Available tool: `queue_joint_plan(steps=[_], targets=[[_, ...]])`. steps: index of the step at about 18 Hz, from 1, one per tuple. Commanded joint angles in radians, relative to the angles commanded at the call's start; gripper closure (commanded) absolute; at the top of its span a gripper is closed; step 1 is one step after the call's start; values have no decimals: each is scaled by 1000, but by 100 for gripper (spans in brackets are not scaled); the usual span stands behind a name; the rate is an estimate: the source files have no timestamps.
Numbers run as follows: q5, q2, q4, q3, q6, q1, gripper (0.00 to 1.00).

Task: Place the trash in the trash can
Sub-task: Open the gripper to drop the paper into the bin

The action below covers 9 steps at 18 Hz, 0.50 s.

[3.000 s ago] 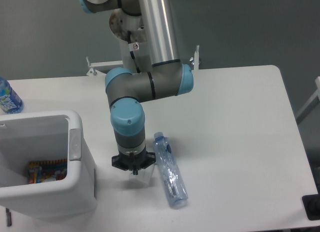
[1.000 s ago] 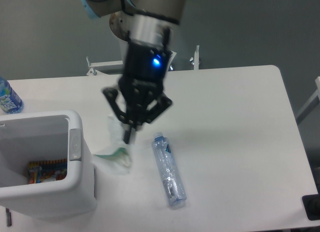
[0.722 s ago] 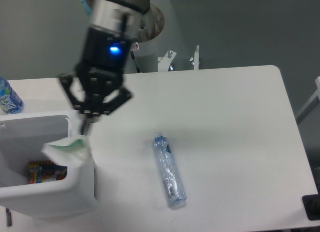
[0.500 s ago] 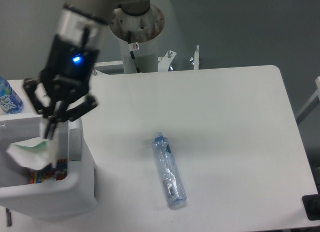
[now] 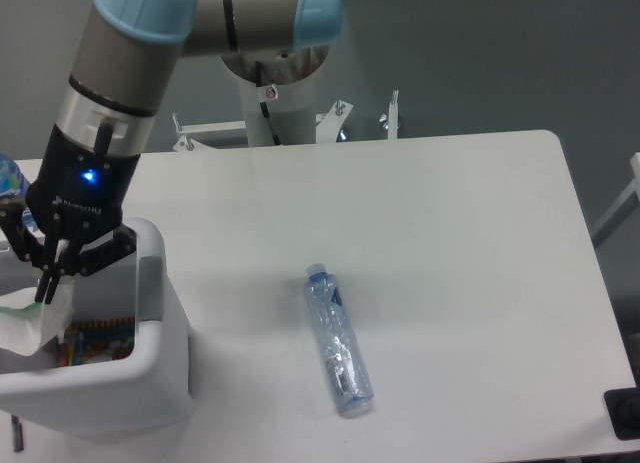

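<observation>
My gripper (image 5: 45, 288) hangs over the open white trash can (image 5: 155, 368) at the left, shut on the crumpled white paper carton (image 5: 22, 328). The carton dangles just inside the can's mouth, over its left side. The other piece of trash, a clear crushed plastic bottle (image 5: 338, 340), lies flat on the table to the right of the can, apart from the gripper.
Colourful rubbish (image 5: 95, 341) lies at the bottom of the can. An upright bottle with a blue label (image 5: 8, 178) stands behind the can at the far left edge, partly hidden by the arm. A dark object (image 5: 624, 413) sits at the table's front right corner.
The gripper picked the carton off the table beside the bottle, lifted it and swung left; now it holds it over the can. The clear bottle has not moved.
</observation>
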<state>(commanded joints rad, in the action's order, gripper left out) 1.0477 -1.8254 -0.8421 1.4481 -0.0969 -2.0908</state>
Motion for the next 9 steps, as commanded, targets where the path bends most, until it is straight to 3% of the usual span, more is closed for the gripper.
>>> queue_joint_plan(steps=[1,2,6,9], targets=[[2,-2,0,0,18,0,24],[12,0,-2,0,28,0,2],[49,3,-8,-8,16,-8,0],[80,14,-18,0,14,-73,0]])
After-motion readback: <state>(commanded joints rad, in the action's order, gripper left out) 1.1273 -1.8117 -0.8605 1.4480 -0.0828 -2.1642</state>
